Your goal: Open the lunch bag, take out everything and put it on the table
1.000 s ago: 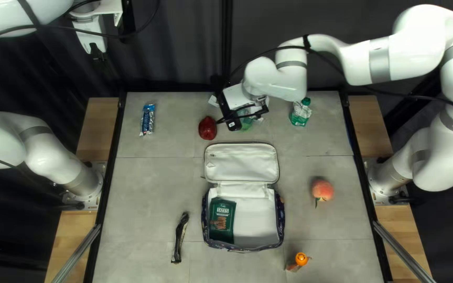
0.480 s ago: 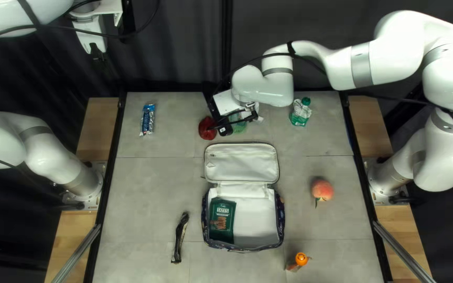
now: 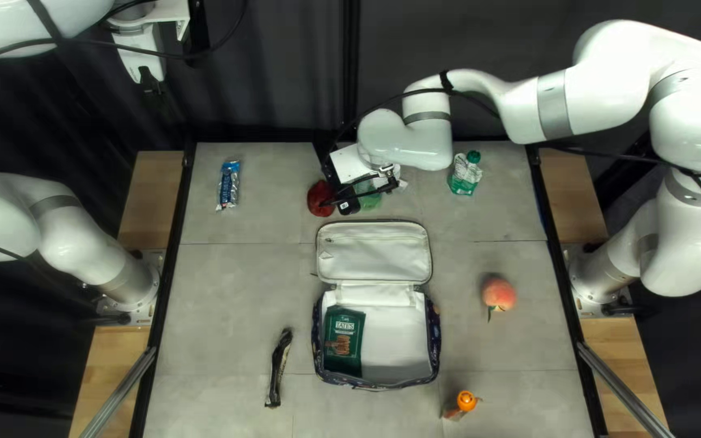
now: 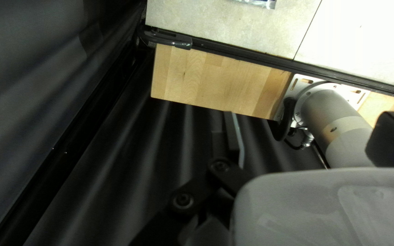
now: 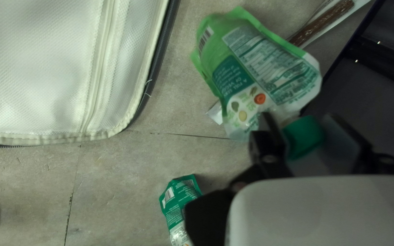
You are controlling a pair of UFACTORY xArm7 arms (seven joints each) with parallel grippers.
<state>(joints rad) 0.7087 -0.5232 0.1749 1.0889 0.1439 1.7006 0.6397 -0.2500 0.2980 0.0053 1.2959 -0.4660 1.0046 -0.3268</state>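
The counter (image 3: 235, 274) carries the unpacked things spread wide around the lunch bag (image 3: 402, 347), likely so that each keeps its own free spot. Take the bag as the clock's centre in the top left view, with twelve at the far edge. Its lid (image 3: 375, 250) lies folded flat toward twelve, which leaves the mouth clear for reaching in.

The right arm stretches to twelve o'clock, just beyond the lid. There the right gripper (image 5: 301, 136) has a green pouch (image 5: 251, 65) lying on the counter. Its fingers appear clamped on the pouch's cap from both sides, the stiff part that gives a sure hold. The pouch looks set down but not yet let go.

The left gripper (image 3: 151, 79) hangs with its fingers apart, raised beyond the counter's far left, out of the way.

One green packet (image 3: 344, 340) sits in the bag against its nine o'clock wall, probably the next thing to fetch. A second pouch (image 3: 465, 173) stands at one o'clock, a peach (image 3: 499, 294) at three, a red item (image 3: 320, 199) at eleven and a blue wrapper (image 3: 229, 182) at ten.
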